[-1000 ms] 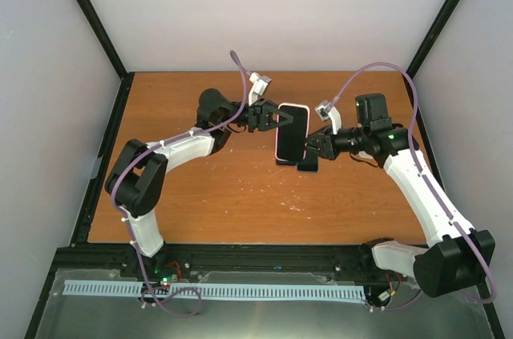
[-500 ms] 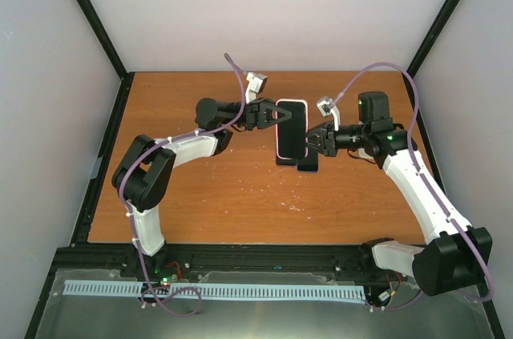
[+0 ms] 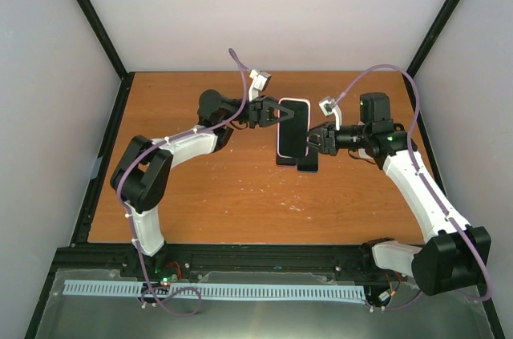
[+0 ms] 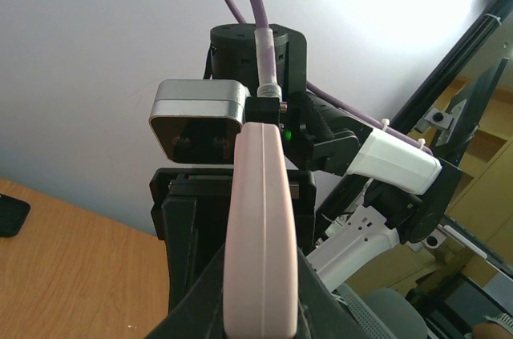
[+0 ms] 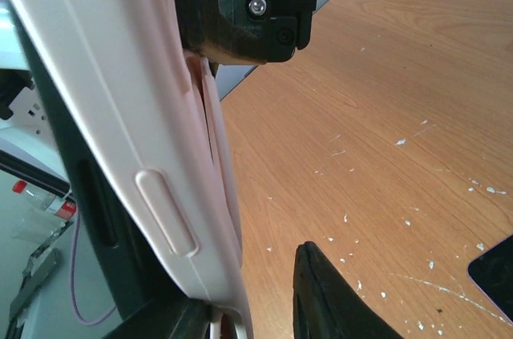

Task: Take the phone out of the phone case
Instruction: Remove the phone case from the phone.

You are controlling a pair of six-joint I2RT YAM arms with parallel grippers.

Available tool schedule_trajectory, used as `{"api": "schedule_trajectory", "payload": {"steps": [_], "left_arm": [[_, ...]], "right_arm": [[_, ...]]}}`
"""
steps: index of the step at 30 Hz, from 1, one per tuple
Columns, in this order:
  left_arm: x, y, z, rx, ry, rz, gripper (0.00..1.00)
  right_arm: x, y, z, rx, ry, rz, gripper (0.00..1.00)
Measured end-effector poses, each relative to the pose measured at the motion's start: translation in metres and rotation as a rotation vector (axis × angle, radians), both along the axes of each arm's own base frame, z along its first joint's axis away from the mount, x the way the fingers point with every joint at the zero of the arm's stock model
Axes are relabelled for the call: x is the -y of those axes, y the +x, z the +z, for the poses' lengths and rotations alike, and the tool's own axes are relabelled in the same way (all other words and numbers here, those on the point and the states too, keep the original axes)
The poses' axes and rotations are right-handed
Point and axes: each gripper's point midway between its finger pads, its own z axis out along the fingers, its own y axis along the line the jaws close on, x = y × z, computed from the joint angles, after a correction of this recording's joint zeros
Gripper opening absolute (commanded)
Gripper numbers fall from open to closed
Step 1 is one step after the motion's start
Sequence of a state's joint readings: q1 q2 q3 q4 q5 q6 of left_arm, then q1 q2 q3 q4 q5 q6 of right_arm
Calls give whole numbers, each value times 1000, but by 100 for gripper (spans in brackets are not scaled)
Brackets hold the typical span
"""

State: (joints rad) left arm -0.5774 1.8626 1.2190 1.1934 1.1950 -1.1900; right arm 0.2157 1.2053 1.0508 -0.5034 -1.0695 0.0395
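A flat black slab (image 3: 300,165) lies on the scuffed wooden table (image 3: 200,195), at 6 o'clock of the lifted phone case (image 3: 280,132). The case is smooth, pink and round-edged, with the glossy dark phone (image 3: 294,127) still in it. The left gripper (image 3: 276,116) clamps its 9 o'clock edge. The right gripper (image 3: 309,143) touches its 4 o'clock corner, grip unclear. Everything has barely shifted in half a second.

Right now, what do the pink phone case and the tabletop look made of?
The phone case looks like soft silicone or matte rubbery plastic: even pink skin, no glare, moulded raised button, lip bent away at the edge. The tabletop looks like wood or wood-grain laminate, which I cannot tell: orange-brown grain, slight sheen, white scuffs.
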Motion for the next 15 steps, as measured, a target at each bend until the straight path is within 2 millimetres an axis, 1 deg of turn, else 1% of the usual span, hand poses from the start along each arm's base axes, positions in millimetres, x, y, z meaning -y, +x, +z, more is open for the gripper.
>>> {"api": "schedule_trajectory", "payload": {"steps": [3, 4, 6, 9, 10, 12, 15], "left_arm": [[1, 1, 0, -6, 1, 6, 0], [1, 2, 0, -7, -1, 9, 0], [1, 4, 1, -13, -7, 22, 0], [1, 8, 1, -27, -18, 45, 0], [1, 9, 1, -31, -23, 55, 1], [0, 11, 2, -41, -28, 67, 3], [1, 11, 1, -47, -22, 68, 8]], "right_arm": [[0, 1, 1, -14, 6, -7, 27], [0, 2, 1, -17, 10, -8, 26], [1, 5, 4, -17, 25, -10, 19], [1, 5, 9, -16, 50, 1, 5], [0, 5, 11, -16, 59, 6, 3], [0, 6, 13, -14, 67, 8, 3], [1, 6, 10, -19, 70, 8, 3]]}}
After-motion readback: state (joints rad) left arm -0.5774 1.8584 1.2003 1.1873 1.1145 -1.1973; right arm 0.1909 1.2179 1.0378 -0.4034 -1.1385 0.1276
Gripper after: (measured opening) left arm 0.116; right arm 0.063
